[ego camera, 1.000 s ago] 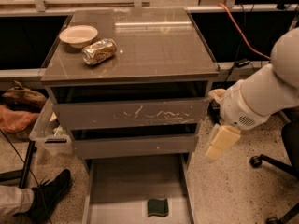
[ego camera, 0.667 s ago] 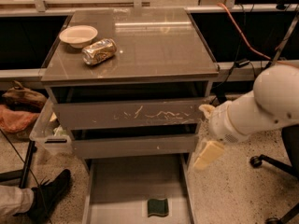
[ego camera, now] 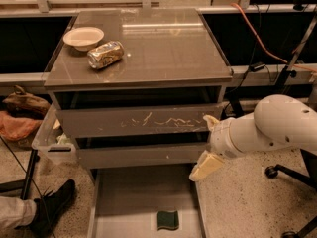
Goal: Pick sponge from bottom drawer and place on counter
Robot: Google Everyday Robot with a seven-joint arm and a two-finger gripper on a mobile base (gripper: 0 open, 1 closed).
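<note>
Hanging at the right of the grey cabinet, level with the middle drawer, the pincer (ego camera: 200, 147) has its two cream fingers (ego camera: 206, 165) spread apart and holds nothing. Nearer and lower, the bottom drawer (ego camera: 133, 195) stands pulled out, and the green-faced sponge (ego camera: 167, 220) lies flat on its floor near the front, well apart from the pincer. On the glossy surface (ego camera: 168, 48) above, at far left, a crushed gold can (ego camera: 105, 54) lies just beside a pale bowl (ego camera: 83, 36).
</note>
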